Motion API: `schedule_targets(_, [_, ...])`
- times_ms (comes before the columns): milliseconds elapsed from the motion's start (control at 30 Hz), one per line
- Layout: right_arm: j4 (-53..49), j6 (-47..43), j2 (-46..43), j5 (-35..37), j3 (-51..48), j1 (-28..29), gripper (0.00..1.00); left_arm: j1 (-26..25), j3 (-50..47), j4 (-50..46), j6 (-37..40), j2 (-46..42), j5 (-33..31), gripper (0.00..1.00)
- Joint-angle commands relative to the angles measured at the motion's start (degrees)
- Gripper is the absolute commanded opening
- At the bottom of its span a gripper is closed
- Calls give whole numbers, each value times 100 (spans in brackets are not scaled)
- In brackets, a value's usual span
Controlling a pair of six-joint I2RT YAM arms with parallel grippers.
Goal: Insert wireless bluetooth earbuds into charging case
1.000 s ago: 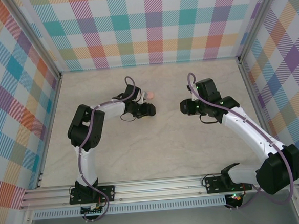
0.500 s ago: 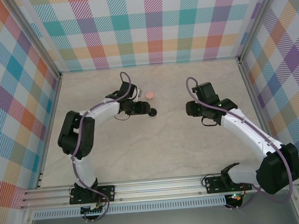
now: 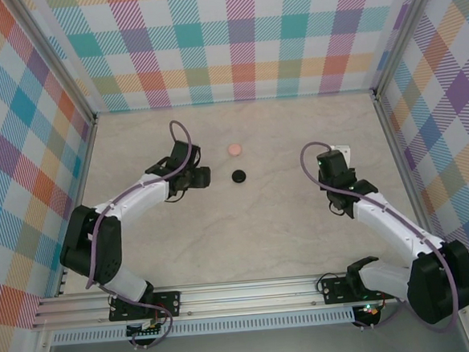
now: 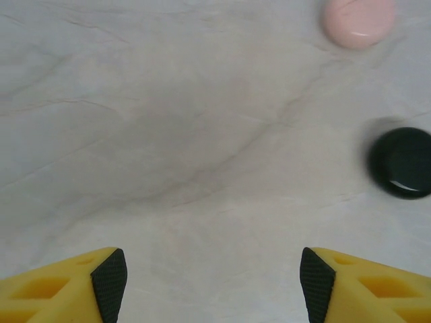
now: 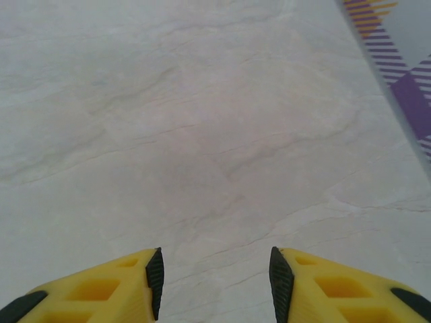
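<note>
Top view, cases: I see a pink case (image 3: pixel 234 149) and a black case (image 3: pixel 238 176) on the table (image 3: pixel 263 238), near each other toward the far middle, apart, pink the farther one.
Top view, lids: both read as closed discs from up here.
Top view, earbuds: I cannot tell where they are; my guess is inside the shut cases.
Left wrist, tool: my left gripper (image 4: pixel 212 282) is spread wide with nothing between the pads (image 4: pixel 110 281), only bare marble.
Left wrist, cases: both sit ahead and off to the right of the fingers, well apart from them.
Left wrist, look: small glossy domes, each with a light glint on top; I can't make out a seam or an open lid.
Right wrist, tool: my right gripper (image 5: pixel 215 276) is also released and empty, over bare table.
Right wrist, surroundings: the plaid wall (image 5: pixel 404 60) cuts the upper right corner.
Progress: I judge the insertion finished or nearly so, with both tools free and nothing in hand.
Left to do: at most a check that the lids are seated.
</note>
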Motion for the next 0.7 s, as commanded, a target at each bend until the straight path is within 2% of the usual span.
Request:
schedule_targets(0, [1018, -449, -128, 271, -246, -240, 49, 97, -207, 452, 384, -347, -933, 70])
schedule_targets(200, [2083, -704, -55, 209, -740, -617, 52, 268, -781, 1312, 849, -578, -1592, 77])
schedule_targets(333, [2515, -723, 232, -424, -881, -1020, 55, 497, -1152, 1816, 1083, -585, -1614, 85])
schedule_targets(500, [3463, -1098, 584, -1211, -1222, -1199, 58, 921, -1757, 2601, 1119, -654, -1142, 100])
schedule_targets(667, [3739, -1091, 969, -2096, -1198, -1393, 63, 1214, -2266, 3426, 1344, -674, -618, 100])
